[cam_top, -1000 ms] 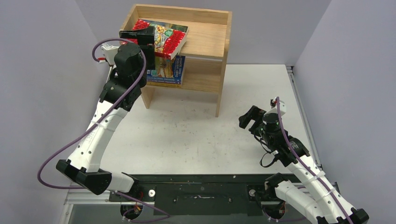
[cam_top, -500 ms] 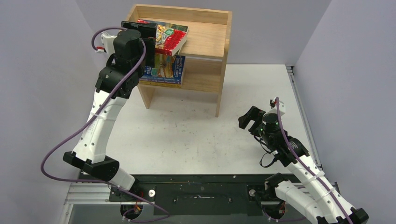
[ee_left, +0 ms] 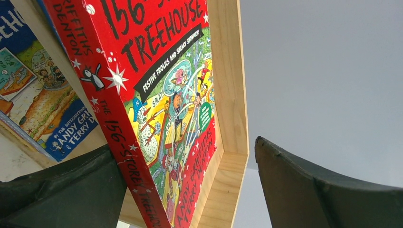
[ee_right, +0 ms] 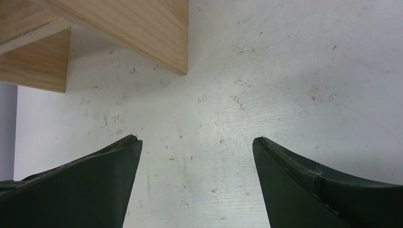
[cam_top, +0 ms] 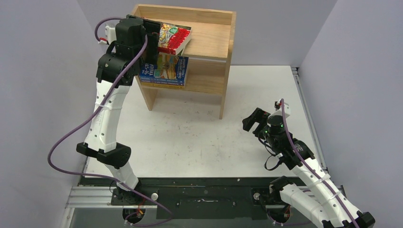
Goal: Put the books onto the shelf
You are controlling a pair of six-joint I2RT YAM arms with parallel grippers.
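Standing far on the table [cam_top: 190,137], the shelf [cam_top: 209,42] carries every book in view: a stack [cam_top: 166,70] on its inner board and 1 red-bordered book [cam_top: 175,38] on top, jutting over the near edge and probably needing a push. The left gripper [cam_top: 151,47] straddles its left corner, jaws wide, gripping nothing. The right gripper [cam_top: 255,119] hangs open and empty, near right.

This is a robotics lab test cell. Plain pale grey partition walls [cam_top: 43,71] box in a scuffed white tabletop [cam_top: 190,137] at mid-frame. Along the bottom edge, a black metal mounting plate [cam_top: 204,194] on bare aluminium rails [cam_top: 90,199] carries a white-and-black left robot arm [cam_top: 107,118] and a matching right robot arm [cam_top: 309,190], with purple cables [cam_top: 61,141] trailing from them. A small light-wood bookcase [cam_top: 209,42] stands at top centre.
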